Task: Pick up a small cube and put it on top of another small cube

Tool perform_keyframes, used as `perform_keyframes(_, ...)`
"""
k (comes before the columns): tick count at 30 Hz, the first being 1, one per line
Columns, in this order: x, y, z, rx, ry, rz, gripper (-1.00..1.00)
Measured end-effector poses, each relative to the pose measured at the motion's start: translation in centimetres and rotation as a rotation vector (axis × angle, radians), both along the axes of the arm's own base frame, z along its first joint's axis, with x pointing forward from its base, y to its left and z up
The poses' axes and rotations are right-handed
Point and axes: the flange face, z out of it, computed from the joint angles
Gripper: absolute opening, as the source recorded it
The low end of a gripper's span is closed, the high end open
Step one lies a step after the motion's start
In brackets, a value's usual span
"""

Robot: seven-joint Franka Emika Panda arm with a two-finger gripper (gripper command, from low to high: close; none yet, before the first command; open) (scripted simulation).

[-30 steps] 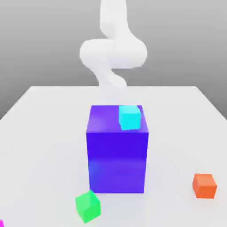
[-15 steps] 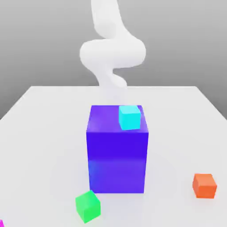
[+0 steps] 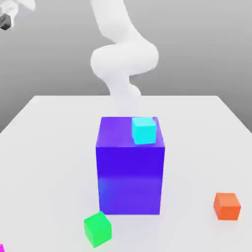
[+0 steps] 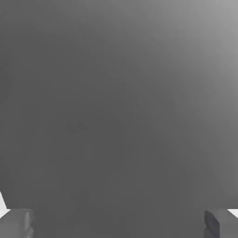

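The task had barely begun: the end effector was wide open and empty, the small magenta cube lay on the tabletop at the exterior view's left edge, and grasping and stacking on the green cube remained

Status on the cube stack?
Gripper open, empty. Magenta cube at the exterior view's left edge, unstacked; green cube on table, top bare. Nothing between them.

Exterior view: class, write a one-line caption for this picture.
Cyan cube on a big blue-purple block, with green and orange cubes on the table around it.
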Motion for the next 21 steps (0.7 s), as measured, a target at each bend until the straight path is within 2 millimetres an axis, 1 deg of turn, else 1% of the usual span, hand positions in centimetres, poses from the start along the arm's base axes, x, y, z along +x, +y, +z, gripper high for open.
perform_keyframes(5, 2.4, -1.8, -5.3, -0.115, 0.026, 0.178, 0.00)
perform_keyframes(11, 4.8, -3.2, -12.1, -0.253, 0.066, 0.409, 0.00)
perform_keyframes(16, 6.2, -4.0, -18.0, -0.365, 0.106, 0.618, 0.00)
perform_keyframes(21, 7.1, -4.5, -23.7, -0.470, 0.152, 0.844, 0.00)
